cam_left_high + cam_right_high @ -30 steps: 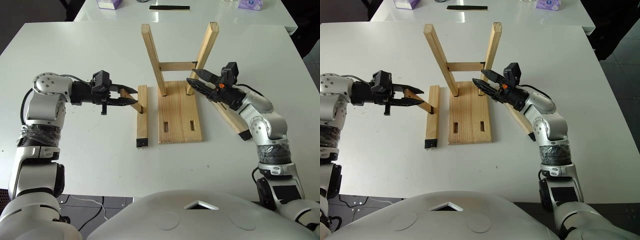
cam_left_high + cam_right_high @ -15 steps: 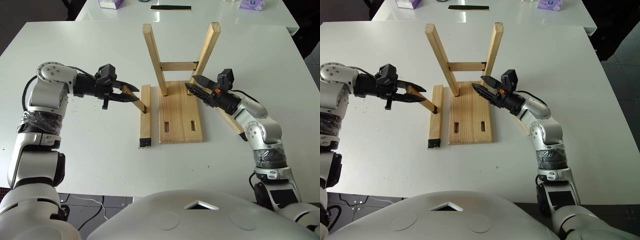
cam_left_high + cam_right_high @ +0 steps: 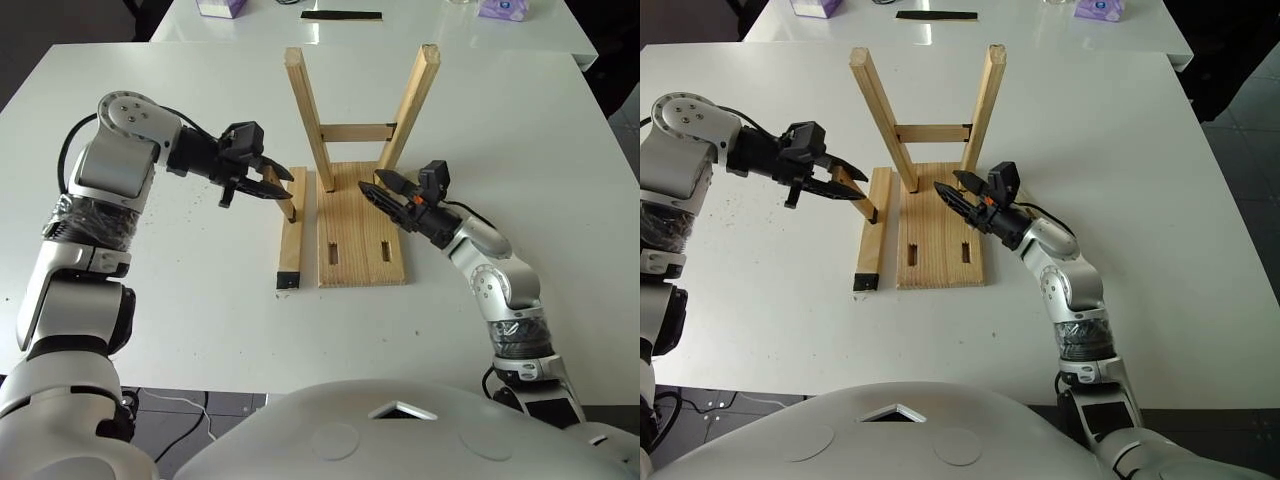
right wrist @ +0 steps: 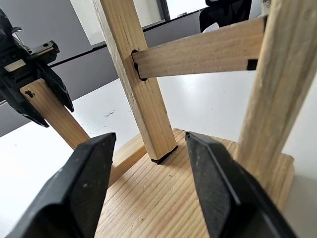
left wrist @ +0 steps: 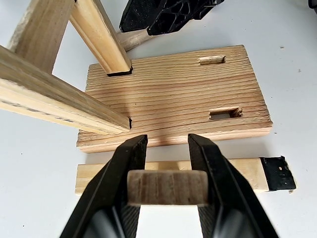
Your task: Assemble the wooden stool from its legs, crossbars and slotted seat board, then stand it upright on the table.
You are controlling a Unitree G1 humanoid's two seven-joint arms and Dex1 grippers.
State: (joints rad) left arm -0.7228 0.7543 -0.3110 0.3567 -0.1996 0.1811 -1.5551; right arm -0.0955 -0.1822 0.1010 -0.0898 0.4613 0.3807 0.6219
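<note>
Nearest on the white table, a loose pale wooden leg with a black cap at its near end is laid flat. Its long axis runs near to far, just beside the left long edge of the flat slotted pine seat board. Two rectangular slots in the board's near half are unfilled — they lie to the right of the loose leg.

A short wooden crossbar stub is set into that leg and slants up to the left, where it is clamped by the left gripper. The left arm is therefore judged the one placed to raise the leg and tip its end toward the near left slot.

The right gripper is held with jaws spread wide and nothing between them, over the board's far right part.

Farthest, two upright wooden legs joined by a thin horizontal crossbar are seated in the board's far end.
</note>
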